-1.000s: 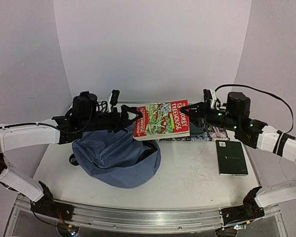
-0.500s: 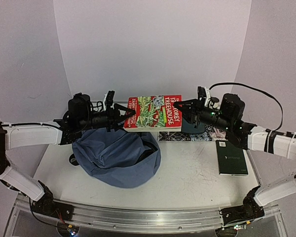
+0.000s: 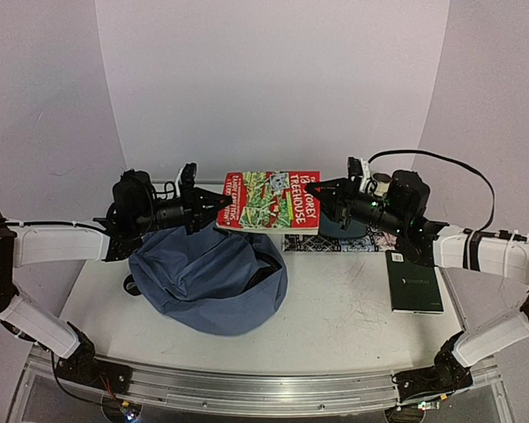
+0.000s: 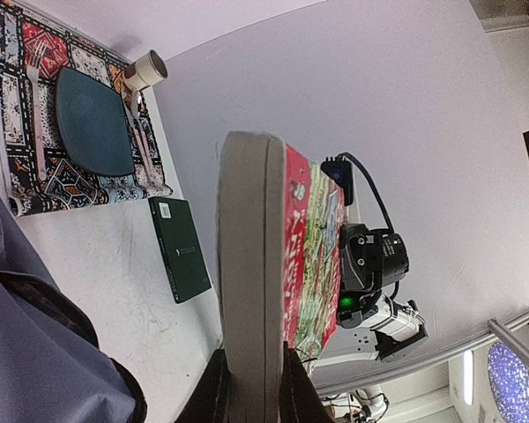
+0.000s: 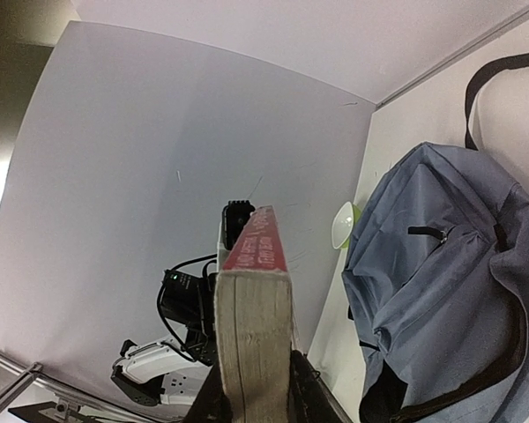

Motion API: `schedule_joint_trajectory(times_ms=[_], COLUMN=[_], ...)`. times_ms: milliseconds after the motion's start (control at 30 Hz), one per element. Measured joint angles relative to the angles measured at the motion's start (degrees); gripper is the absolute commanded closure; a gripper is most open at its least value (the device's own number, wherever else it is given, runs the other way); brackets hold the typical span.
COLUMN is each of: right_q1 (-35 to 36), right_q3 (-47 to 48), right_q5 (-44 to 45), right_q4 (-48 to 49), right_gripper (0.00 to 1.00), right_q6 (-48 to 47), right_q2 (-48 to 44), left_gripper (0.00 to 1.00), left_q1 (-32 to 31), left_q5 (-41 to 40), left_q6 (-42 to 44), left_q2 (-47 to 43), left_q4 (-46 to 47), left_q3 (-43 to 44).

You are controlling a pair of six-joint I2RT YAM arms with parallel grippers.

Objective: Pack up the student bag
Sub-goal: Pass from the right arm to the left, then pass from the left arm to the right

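Note:
A thick paperback book point(image 3: 269, 201) with a red and green cover hangs level in the air above the student bag point(image 3: 207, 282), a slate-blue backpack slumped on the table with its top open. My left gripper point(image 3: 219, 204) is shut on the book's left edge. My right gripper point(image 3: 323, 196) is shut on its right edge. In the left wrist view the page block point(image 4: 251, 282) sits between both fingers point(image 4: 213, 398), with the bag point(image 4: 35, 352) below. In the right wrist view the book point(image 5: 254, 335) is clamped the same way, beside the bag point(image 5: 441, 291).
A dark green notebook point(image 3: 414, 280) lies flat on the table at the right. A patterned mat point(image 3: 383, 238) with a teal plate point(image 4: 93, 123), cutlery and a small cup point(image 4: 145, 69) lies behind. A green and white bowl point(image 5: 342, 225) stands beyond the bag.
The book has been carried left and a little up by both my grippers. My left gripper, already shut a second ago, has stayed closed on the book's left edge.

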Motion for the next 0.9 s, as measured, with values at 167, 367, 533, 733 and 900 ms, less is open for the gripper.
schedule_joint_trajectory(times_ms=[167,367,533,733,900], right_q1=[0.15,1.10,1.48,1.71,2.12], right_q3=[0.00,-0.07,-0.60,-0.98,-0.94], right_q5=[-0.30,-1.88,-2.93,-4.10,-4.94], right_q4=[1.43,1.80,2.12,2.01,0.94], right_gripper=[0.67,0.61,0.61,0.64,0.84], right_q6=[0.23,0.08,0.04,-0.25,-1.17], right_q2=[1.12,2.15,2.18,2.18,2.18], left_gripper=[1.00,1.00,1.00,1.00,1.00], left_q1=[0.39,0.70,1.21,1.61,1.76], left_q5=[-0.03,-0.10,-0.64,-2.05,-2.55], left_q6=[-2.05,-5.42,-9.26,-11.88,-12.62], left_q2=[-0.04,-0.26,-0.26,-0.26,-0.26], left_q4=[0.30,1.58,3.96,5.88,6.56], left_q3=[-0.15,-1.08,-2.48,-2.99,-2.99])
